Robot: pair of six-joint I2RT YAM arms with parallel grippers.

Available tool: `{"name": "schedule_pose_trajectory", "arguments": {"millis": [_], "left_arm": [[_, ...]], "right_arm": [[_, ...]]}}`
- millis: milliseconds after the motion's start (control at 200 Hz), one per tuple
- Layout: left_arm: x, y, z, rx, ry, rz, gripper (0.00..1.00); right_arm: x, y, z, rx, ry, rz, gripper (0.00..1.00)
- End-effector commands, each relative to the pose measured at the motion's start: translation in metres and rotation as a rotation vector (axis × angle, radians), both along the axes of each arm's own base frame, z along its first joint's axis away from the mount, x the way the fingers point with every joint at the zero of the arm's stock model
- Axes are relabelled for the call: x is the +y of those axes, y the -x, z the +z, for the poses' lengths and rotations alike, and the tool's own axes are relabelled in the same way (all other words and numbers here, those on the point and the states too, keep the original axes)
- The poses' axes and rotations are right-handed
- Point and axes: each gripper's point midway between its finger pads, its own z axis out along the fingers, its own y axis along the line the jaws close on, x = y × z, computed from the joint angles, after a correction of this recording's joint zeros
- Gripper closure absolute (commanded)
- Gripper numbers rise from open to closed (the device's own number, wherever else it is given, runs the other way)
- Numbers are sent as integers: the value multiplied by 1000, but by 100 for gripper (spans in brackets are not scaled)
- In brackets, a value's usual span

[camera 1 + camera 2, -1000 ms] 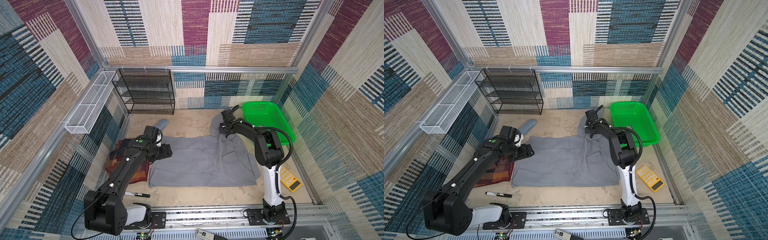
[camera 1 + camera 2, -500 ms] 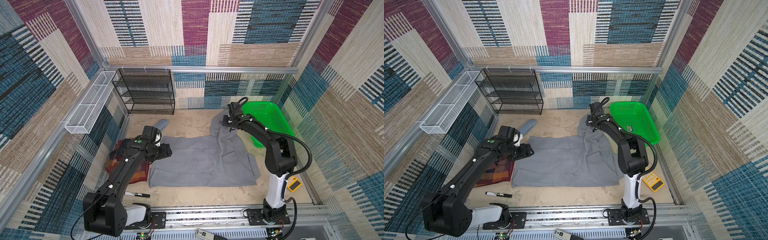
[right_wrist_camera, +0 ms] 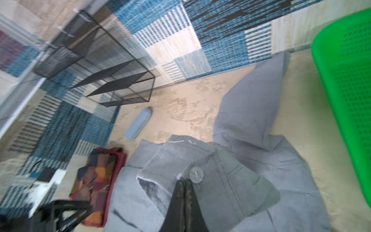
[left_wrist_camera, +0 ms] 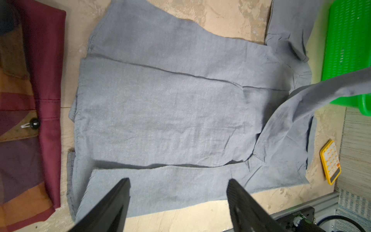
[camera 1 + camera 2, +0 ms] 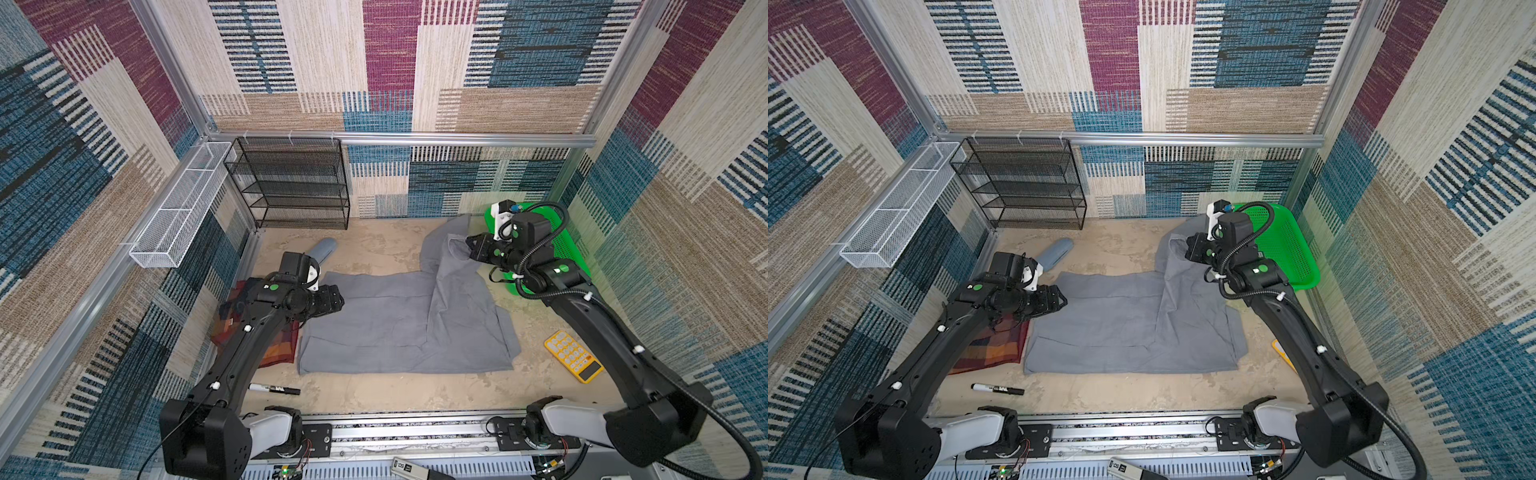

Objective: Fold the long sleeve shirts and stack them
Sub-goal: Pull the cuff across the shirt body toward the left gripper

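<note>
Right wrist view alone shows grey shirt's (image 3: pixel 247 180) button (image 3: pixel 196 174).

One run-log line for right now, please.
stage: folding | right claw: shut on grey shirt, sleeve lifted | left claw: open, empty, above grey shirt | plaid shirt: beside grey shirt, not stacked

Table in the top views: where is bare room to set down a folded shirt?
Free: the strip between grey shirt and front rail, right of the marker; the back patch between black shelf, blue-grey case and sleeve. Crowded: by the plaid shirt and by the green basket.
</note>
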Motion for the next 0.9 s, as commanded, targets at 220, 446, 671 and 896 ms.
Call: {"name": "schedule_pose_trajectory", "arguments": {"millis": [220, 446, 671, 896], "left_arm": [[4, 2, 16, -85, -24, -20, 21], [2, 4, 24, -108, 10, -6, 22], [6, 8, 30, -132, -5, 7, 22], [15, 10, 41, -187, -44, 26, 22]], "right_arm": [[17, 107, 42, 43, -117, 162, 100], [48, 143, 45, 101, -189, 315, 100], [116, 179, 23, 179, -328, 469, 100], [171, 187, 25, 131, -372, 486, 100]]}}
